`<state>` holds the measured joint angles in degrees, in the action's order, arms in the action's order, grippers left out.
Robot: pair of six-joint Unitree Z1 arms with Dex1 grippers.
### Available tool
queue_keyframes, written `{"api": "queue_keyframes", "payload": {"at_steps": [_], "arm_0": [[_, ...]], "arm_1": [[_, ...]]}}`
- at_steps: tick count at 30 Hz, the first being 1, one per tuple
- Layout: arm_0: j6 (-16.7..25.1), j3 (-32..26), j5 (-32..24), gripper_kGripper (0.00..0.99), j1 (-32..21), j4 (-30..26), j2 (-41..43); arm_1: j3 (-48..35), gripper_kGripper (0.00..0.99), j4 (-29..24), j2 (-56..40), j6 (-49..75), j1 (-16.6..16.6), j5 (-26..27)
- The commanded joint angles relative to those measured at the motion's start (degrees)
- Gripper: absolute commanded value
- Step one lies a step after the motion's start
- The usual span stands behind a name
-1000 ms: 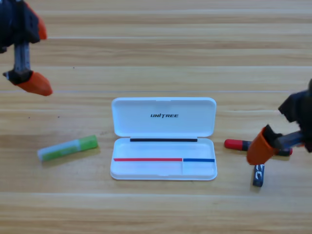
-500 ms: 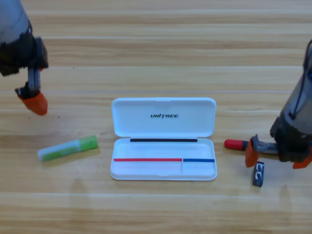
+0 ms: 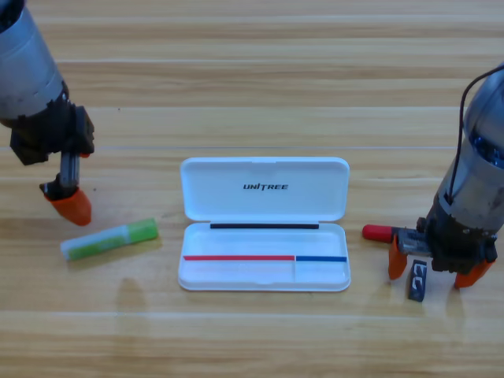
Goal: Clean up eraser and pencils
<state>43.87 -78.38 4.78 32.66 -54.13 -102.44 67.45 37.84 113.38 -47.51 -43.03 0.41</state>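
While the left arm comes in from the upper left corner, its gripper (image 3: 69, 206) hangs well above the table (image 3: 252, 79) with only one orange jaw in view, so whether it is spread or closed cannot be told, and nothing shows in its hold. Just below that jaw tip and slightly to its right lies the green pencil (image 3: 110, 240), a translucent bar with its paler end toward the left and its bright green end toward the right, tilted a little so the right end sits higher; the jaw tip is near it but apart from it. Further right of this gripper, well apart, the white case (image 3: 264, 272) lies open with its lid folded back toward the top of the picture and its tray toward the bottom; the tray holds none of the task's things. Between the case and the right gripper the red cap of the black pen (image 3: 379, 233) shows, close beside the case's right edge, while the rest of the pen runs under the gripper and is hidden. The right gripper (image 3: 431, 268) points down from the right arm, its two orange jaws spread apart, one left and one right of the eraser (image 3: 417, 282). That small black block with white marks lies on the wood between the jaw tips, slightly below them, not gripped
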Motion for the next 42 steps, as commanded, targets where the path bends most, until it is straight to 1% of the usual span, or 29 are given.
{"api": "queue_keyframes", "payload": {"at_steps": [1, 2, 4, 8, 11, 14, 17, 20, 22, 24, 25, 27, 29, 30, 32, 33, 37, 40, 42], "arm_0": [[0.8, 2.3, -1.5, 0.96, -0.8, 1.4, -1.4], [0.8, 2.6, -1.7, 0.96, -0.8, 1.7, -1.4], [0.7, 3.3, -2.2, 0.96, -0.8, 2.4, -1.4], [0.7, 4.5, -2.9, 0.959, -1.1, 3.6, -1.5], [0.7, 4.6, -3.5, 0.96, -1.2, 3.5, -1.7], [0.7, 5.0, -4.1, 0.96, -1.6, 3.6, -2.2], [0.8, 5.5, -4.5, 0.962, -1.9, 3.8, -2.6], [0.9, 6.8, -4.8, 0.962, -2.3, 5.1, -2.9], [1.1, 8.1, -5.1, 0.962, -2.8, 6.7, -3.3], [1.1, 9.1, -5.3, 0.962, -3.0, 8.5, -3.9], [1.2, 9.7, -5.4, 0.962, -3.1, 9.5, -4.4], [1.2, 11.0, -5.3, 0.962, -3.4, 11.7, -5.3], [1.2, 12.3, -5.1, 0.962, -3.5, 14.1, -6.1], [1.2, 12.5, -5.0, 0.962, -3.5, 15.2, -6.7], [1.1, 13.2, -4.8, 0.962, -3.5, 16.8, -7.9], [1.1, 13.3, -4.7, 0.962, -3.5, 17.3, -8.5], [0.9, 13.9, -4.5, 0.959, -3.5, 19.6, -10.6], [0.8, 14.1, -4.3, 0.956, -3.5, 20.8, -11.7], [0.7, 14.1, -4.1, 0.93, -3.5, 21.4, -12.3]], "arm_1": [[-1.5, 0.604, -2.2, 4.3, -1.0, 1.5, 0.0], [-1.4, 0.517, -2.2, 4.5, -0.9, 1.5, 0.0], [-1.4, 0.39, -2.2, 4.8, -0.8, 1.5, 0.0], [-1.4, 0.163, -2.2, 5.2, -0.7, 1.5, 0.0], [-1.4, 0.0, -1.8, 5.4, -0.7, 1.5, -0.6], [-1.2, 0.0, -0.6, 5.7, -0.6, 1.5, -0.9], [0.0, 0.0, 1.9, 5.5, 0.5, 1.5, -0.9], [4.9, 0.0, 8.5, 4.2, 7.9, 0.7, -0.8], [9.9, 0.0, 14.5, 3.2, 15.6, -0.3, -1.2], [13.5, 0.0, 18.7, 1.9, 27.4, -1.4, -1.3], [15.2, 0.0, 20.9, 1.5, 34.6, -1.8, -0.5], [18.4, 0.0, 26.3, 1.0, 53.2, -3.2, 1.3], [20.9, 0.0, 31.9, 0.7, 64.8, -4.6, 3.9], [21.1, 0.0, 33.4, 0.5, 68.0, -5.1, 5.1], [21.1, 0.0, 34.1, 0.1, 74.0, -6.0, 8.9], [21.2, 0.0, 34.1, 0.2, 76.2, -6.4, 9.3], [23.0, 0.0, 34.0, 2.3, 83.1, -8.2, 9.4], [25.5, 0.0, 33.9, 4.8, 83.9, -9.1, 9.3], [27.2, 0.0, 33.5, 6.2, 84.0, -9.5, 9.1]]}}
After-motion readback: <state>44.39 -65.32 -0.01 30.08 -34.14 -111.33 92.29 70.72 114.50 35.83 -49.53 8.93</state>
